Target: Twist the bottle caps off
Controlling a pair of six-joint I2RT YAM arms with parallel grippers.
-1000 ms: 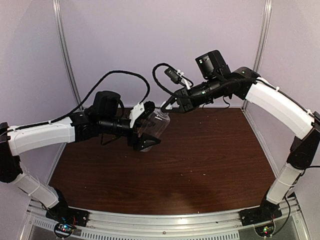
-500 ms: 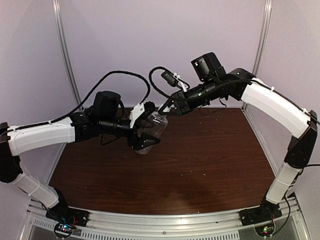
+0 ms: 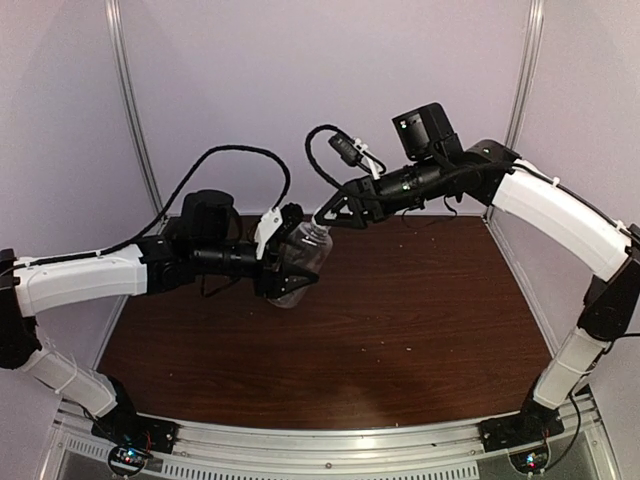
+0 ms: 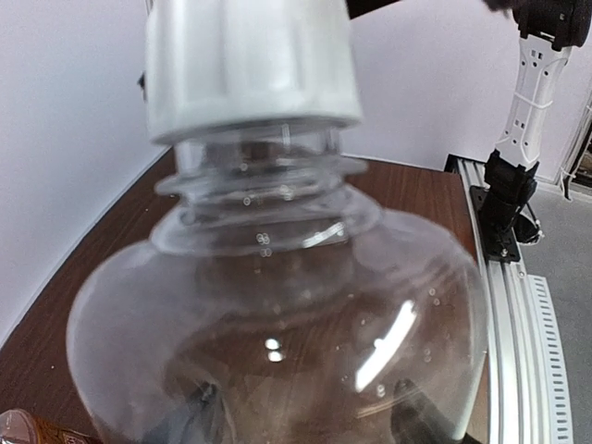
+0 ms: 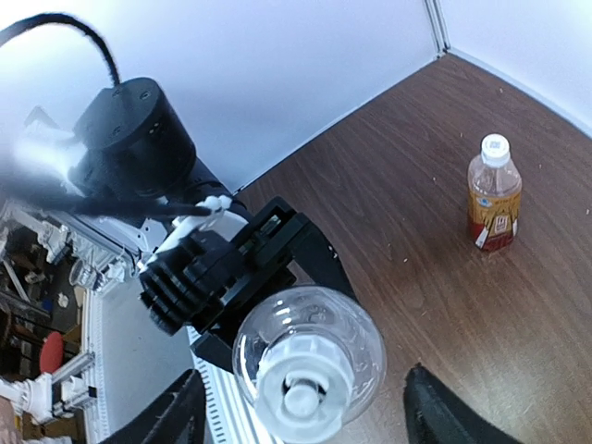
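My left gripper (image 3: 291, 272) is shut on the body of the clear bottle (image 3: 303, 256) and holds it tilted over the table's back left. Its dark fingers (image 4: 200, 408) show through the plastic. The clear bottle (image 4: 277, 314) fills the left wrist view, its white cap (image 4: 250, 60) still on the neck. My right gripper (image 3: 324, 214) stands open around that cap (image 5: 301, 393), its fingertips (image 5: 176, 416) well clear on both sides. The amber bottle (image 5: 493, 196) with red and white label stands upright on the table, its white cap (image 5: 496, 146) on.
The dark wooden table (image 3: 400, 310) is walled by white panels on the left, back and right. The amber bottle stands near the back wall. A metal rail (image 3: 330, 440) with both arm bases runs along the near edge.
My right gripper has opened and let go of the clear bottle's cap. My left gripper's jaws have closed in on the bottle's body, and the left arm has shifted slightly down and left.
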